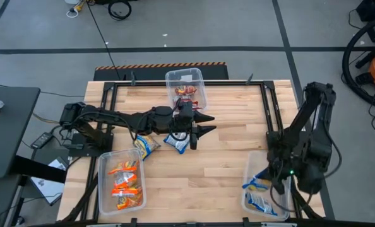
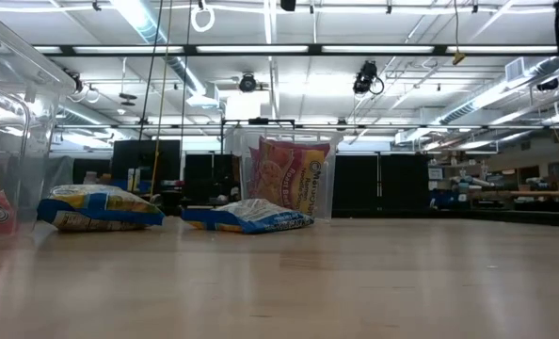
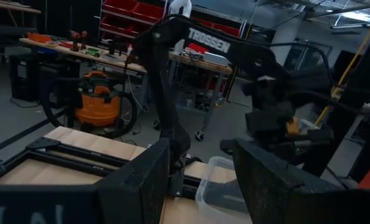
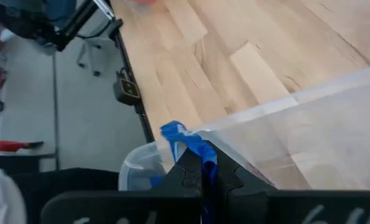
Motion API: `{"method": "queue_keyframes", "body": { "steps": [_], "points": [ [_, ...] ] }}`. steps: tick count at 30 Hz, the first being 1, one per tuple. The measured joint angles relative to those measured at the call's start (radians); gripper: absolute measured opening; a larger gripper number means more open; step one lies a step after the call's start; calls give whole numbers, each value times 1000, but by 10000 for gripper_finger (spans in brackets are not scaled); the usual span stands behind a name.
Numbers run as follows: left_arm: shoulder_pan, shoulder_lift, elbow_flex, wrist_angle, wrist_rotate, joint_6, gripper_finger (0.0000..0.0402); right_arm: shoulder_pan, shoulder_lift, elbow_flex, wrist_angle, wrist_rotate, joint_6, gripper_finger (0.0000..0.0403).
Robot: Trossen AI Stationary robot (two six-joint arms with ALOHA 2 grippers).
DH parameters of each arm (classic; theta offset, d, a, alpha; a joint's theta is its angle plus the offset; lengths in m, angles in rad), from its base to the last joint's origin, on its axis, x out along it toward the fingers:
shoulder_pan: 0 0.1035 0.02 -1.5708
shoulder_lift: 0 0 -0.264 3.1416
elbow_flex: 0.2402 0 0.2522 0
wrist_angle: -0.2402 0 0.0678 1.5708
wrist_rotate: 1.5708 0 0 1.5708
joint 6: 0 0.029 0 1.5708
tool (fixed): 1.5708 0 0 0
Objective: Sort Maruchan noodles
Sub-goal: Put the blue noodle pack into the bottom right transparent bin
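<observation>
Over the near-right clear bin (image 1: 287, 203), the right gripper (image 4: 203, 177) has its jaws pinched tight on a blue noodle packet (image 4: 184, 140).
Left gripper (image 1: 203, 123) hangs mid-table, jaws spread and holding nothing; two blue-and-yellow packets (image 1: 147, 145) (image 1: 177, 142) lie below and to the left of them. Orange packets (image 1: 124, 183) fill the near-left bin (image 1: 101, 189), red packets (image 1: 187, 91) the far bin (image 1: 172, 77).
</observation>
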Motion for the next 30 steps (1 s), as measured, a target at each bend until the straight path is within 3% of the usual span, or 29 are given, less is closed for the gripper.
{"method": "queue_keyframes", "body": {
  "steps": [6, 21, 30],
  "points": [
    [0, 0, 0, 0, 0, -2, 183, 25, 99, 0, 3, 14, 51, 5],
    [10, 0, -1, 0, 0, -32, 183, 26, 259, -1, -9, -67, 124, 21],
    [10, 0, -1, 0, 1, -33, 183, 45, 247, -1, -24, 50, 197, 7]
  ]
}}
